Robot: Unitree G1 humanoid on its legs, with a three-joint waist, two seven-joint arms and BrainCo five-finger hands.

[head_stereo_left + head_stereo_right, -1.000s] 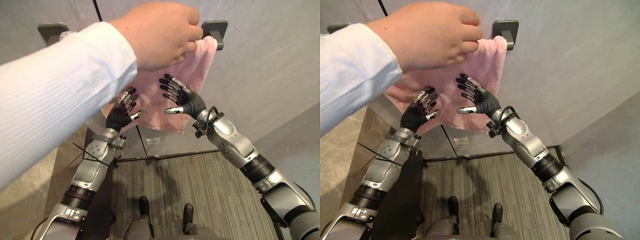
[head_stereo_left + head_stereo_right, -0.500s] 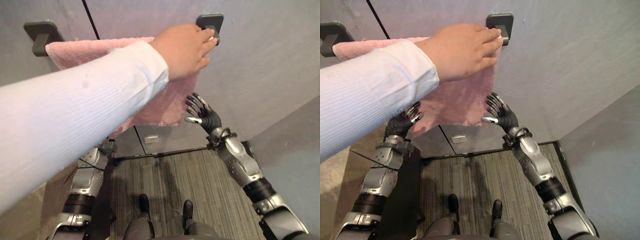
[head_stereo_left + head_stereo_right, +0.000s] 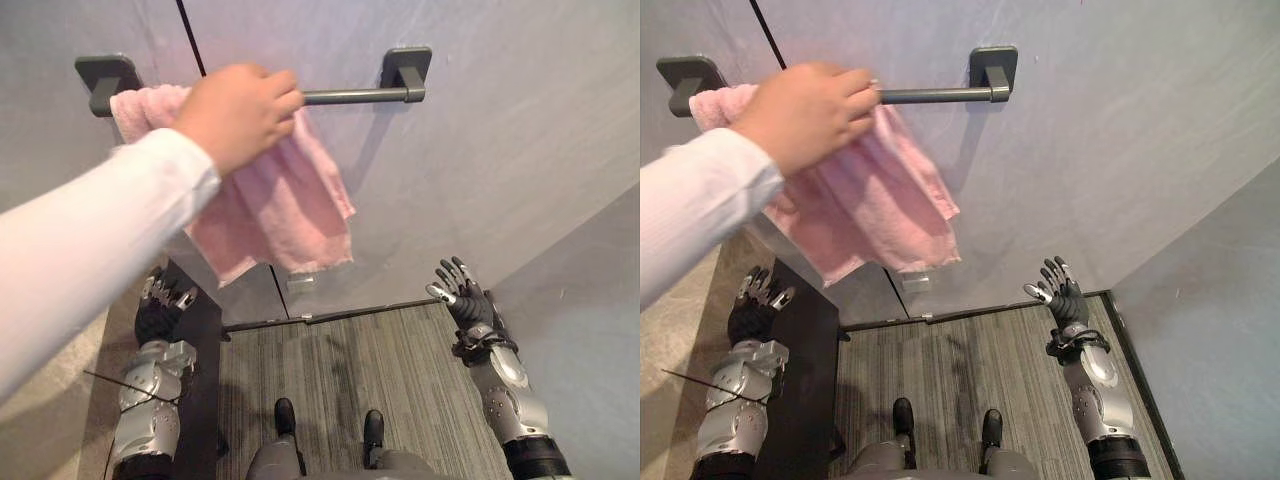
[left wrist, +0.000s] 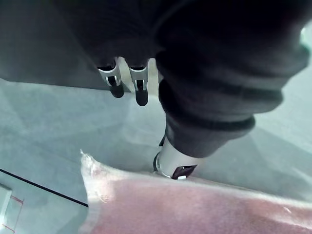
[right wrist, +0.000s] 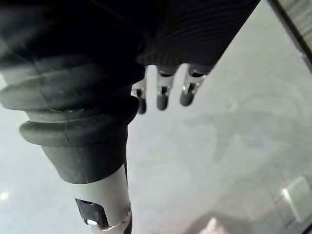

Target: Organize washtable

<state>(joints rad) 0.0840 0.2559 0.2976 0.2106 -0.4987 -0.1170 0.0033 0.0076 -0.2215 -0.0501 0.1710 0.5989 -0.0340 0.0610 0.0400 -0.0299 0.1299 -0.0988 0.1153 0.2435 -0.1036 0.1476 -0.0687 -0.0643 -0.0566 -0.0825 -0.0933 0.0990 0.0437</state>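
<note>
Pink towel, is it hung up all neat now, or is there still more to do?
Partly done: the pink towel is draped over the rail, but bunched at its left end and hanging crooked. In hand: a person's hand grips it at the rail; the robot's left hand and right hand are low, open, holding nothing. Left: probably spreading it flat along the bare stretch of rail.

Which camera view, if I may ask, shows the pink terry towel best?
The left eye view: the whole pink terry towel hangs from the grey wall rail, gripped by a person's hand. The right eye view matches; the left wrist view catches one edge.
</note>
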